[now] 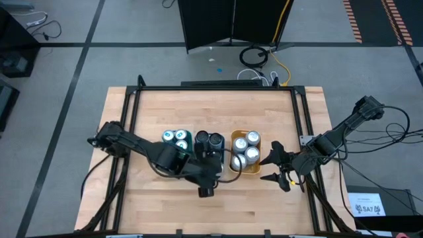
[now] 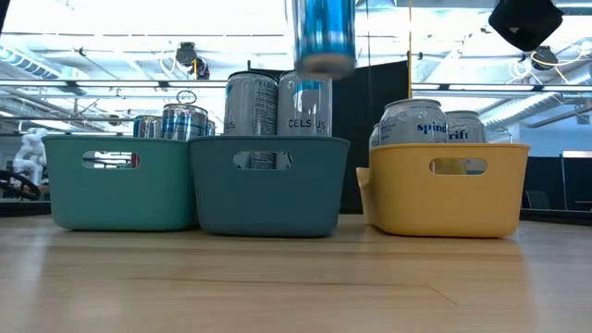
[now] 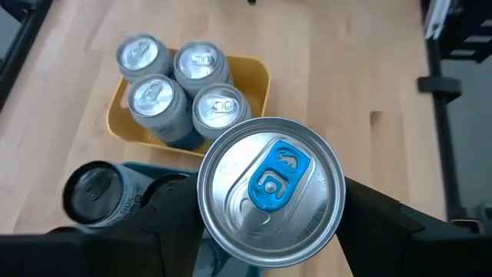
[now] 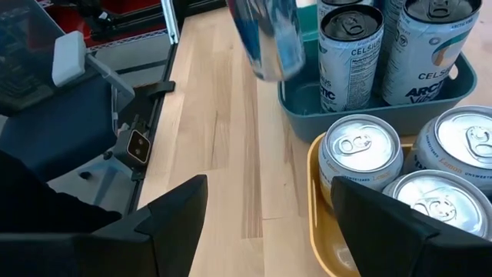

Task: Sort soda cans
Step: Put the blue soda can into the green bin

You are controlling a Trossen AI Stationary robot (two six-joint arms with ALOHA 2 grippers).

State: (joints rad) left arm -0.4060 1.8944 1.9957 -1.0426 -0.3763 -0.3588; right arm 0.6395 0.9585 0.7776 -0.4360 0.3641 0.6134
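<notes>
Blue-tabbed can is hanging clamped in left gripper, at six o'clock of middle bin; right gripper is idling agape. Risk: off-centre descent could clip standing cans, toppling them.

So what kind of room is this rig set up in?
Probably a lab or workshop, not a home: grey floor with taped lines, loose cables beyond the wooden table, and exposed ceiling pipes behind the bins.

Raised can blurred, top cut off; left claw out of frame above it.
</notes>
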